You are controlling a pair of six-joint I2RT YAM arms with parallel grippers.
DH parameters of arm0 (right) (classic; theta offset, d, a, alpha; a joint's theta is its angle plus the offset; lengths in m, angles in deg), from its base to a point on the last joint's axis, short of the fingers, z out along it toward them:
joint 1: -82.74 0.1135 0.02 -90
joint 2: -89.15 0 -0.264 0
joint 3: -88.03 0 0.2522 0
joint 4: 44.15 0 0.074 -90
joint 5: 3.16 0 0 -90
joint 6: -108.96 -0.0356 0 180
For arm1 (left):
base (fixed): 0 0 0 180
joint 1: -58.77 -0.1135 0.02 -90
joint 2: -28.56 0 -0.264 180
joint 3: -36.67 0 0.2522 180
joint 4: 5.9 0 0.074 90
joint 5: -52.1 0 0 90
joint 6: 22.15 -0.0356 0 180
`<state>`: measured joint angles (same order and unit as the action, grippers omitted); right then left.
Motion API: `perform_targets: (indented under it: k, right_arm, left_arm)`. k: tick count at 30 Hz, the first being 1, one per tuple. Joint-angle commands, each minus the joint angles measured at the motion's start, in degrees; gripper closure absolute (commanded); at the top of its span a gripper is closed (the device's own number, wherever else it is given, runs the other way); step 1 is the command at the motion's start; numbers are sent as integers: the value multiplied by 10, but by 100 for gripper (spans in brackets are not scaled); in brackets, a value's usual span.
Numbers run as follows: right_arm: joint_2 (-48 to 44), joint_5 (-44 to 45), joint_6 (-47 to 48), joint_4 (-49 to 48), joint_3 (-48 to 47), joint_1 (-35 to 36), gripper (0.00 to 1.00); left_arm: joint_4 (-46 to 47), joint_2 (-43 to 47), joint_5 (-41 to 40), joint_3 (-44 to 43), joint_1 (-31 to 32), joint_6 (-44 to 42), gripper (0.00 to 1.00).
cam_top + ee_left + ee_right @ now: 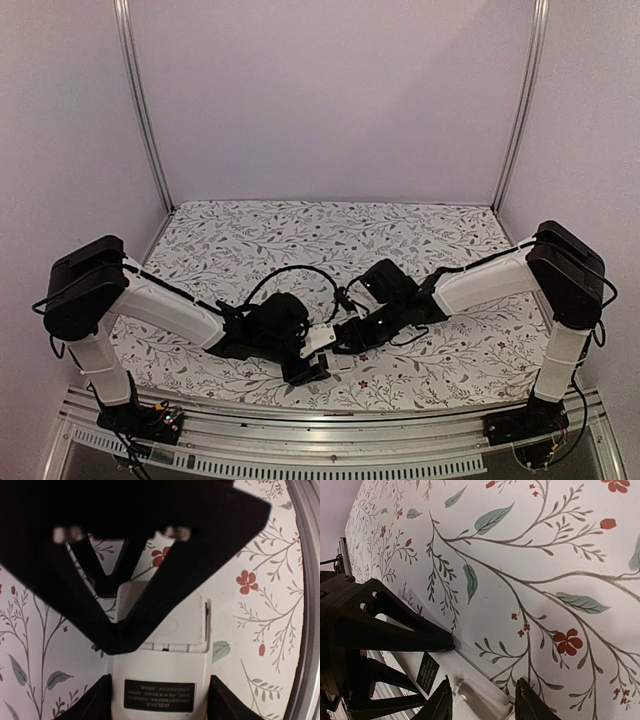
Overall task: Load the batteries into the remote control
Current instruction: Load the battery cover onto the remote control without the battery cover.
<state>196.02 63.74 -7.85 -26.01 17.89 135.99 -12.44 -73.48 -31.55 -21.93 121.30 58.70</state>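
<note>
The white remote control (pixel 322 339) lies back-up near the table's front edge, between the two arms. My left gripper (pixel 159 702) is part open around it, a finger (pixel 97 702) at each long side beside the black label (pixel 159 696). Its battery cover (pixel 187 617) sits on the slot with a thin dark gap along one edge. My right gripper (pixel 482 702) is open and straddles the cover end (pixel 481 694), with room left at one finger (pixel 526 702). In the left wrist view a right finger (pixel 165 592) crosses over the cover. The batteries are out of view.
The floral tablecloth (pixel 300 235) covers the table. A metal rail (pixel 330 410) runs along the front edge, close below the remote. The table's metal rim (pixel 307 580) shows at the right of the left wrist view.
</note>
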Motion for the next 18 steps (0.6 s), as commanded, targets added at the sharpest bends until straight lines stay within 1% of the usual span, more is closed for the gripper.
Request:
perform_targets:
  k: [1,6,10,13,15,18]
  right_arm:
    - [-6,36,3,32,-21,1,56]
    - [-18,44,-15,45,-19,-8,50]
    - [-34,56,-29,64,-18,-9,49]
    - [-47,75,-50,85,-7,-9,51]
    - [-60,78,-81,87,9,-9,54]
    - [-67,51,-112,68,33,-9,58]
  left_arm:
    - [-18,-18,-20,8,1,1,38]
    - [-18,-20,-15,8,3,1,38]
    - [-19,-20,-15,8,3,0,38]
    - [-20,-20,-15,8,4,3,38]
    - [-21,-21,-15,8,4,4,38]
    - [-21,-24,-18,9,5,4,38]
